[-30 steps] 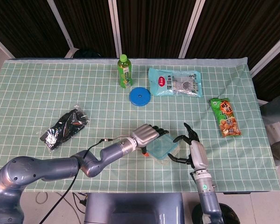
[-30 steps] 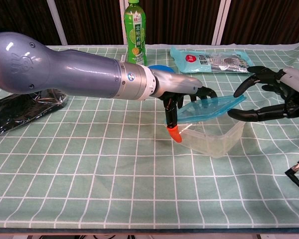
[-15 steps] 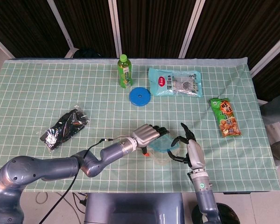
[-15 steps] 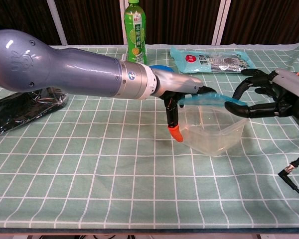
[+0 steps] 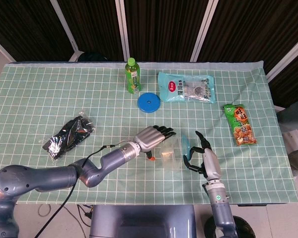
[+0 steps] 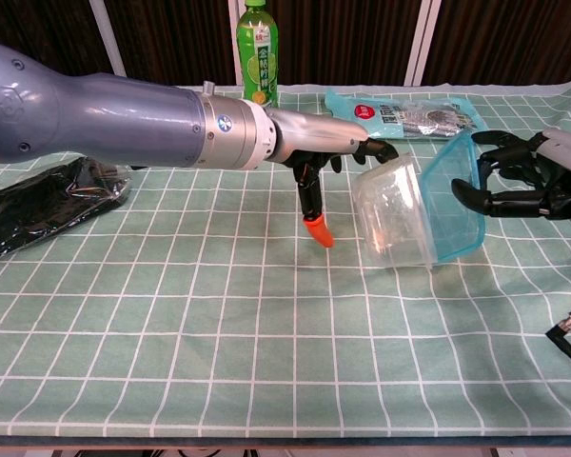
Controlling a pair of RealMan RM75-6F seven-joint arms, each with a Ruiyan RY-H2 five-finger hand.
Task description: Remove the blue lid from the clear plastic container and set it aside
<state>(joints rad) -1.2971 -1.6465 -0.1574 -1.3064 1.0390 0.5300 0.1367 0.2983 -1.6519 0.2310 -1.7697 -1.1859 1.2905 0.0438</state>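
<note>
Clear plastic container (image 6: 392, 211) tipped on its side, near the bench's (image 5: 35, 99) near edge, blue lid (image 6: 462, 205) seemingly not yet free of its mouth. Right hand (image 6: 523, 181) gripping lid rim, likely to peel it off. Left hand (image 6: 338, 152) spread open, fingertips by the container's upper side.

Left hand (image 6: 328, 157) reached in from the left, fingers spread and extended, holding nothing, right hand (image 6: 523, 178) curled its dark fingers (image 5: 189, 157) round the blue-rimmed lid (image 6: 460, 200), right forearm rose from the near edge.
</note>
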